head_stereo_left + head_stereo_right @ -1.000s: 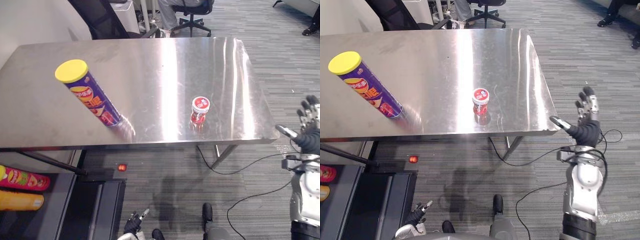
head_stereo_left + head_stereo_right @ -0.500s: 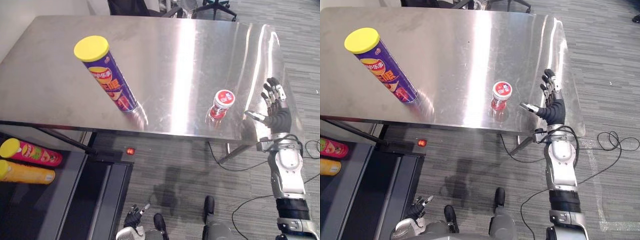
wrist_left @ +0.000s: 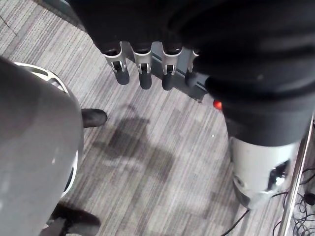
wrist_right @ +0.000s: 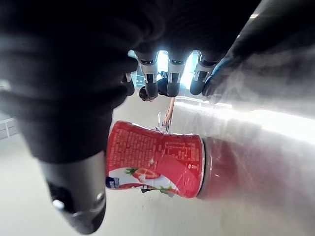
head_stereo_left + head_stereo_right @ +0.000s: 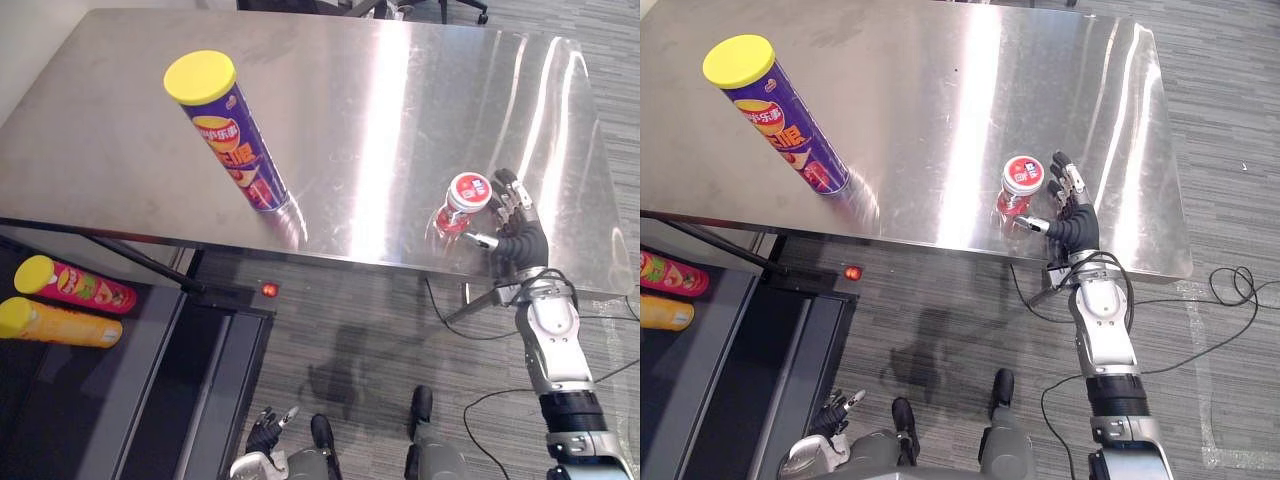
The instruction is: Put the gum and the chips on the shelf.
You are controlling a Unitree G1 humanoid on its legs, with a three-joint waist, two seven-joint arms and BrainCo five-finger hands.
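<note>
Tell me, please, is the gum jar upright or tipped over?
Upright: the gum jar stands on its base on the table, lid facing up, beside the right hand.

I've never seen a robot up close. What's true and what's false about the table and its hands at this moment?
1. The purple chips can stands upright on the table. True.
2. The gum jar lies on its side. False: it stands upright near the table's front edge.
3. The right hand is clamped round the gum jar. False: it is open beside it, fingers straight.
4. A pink can and an orange can lie on the shelf. True.
5. The left hand hangs low near the floor. True.
</note>
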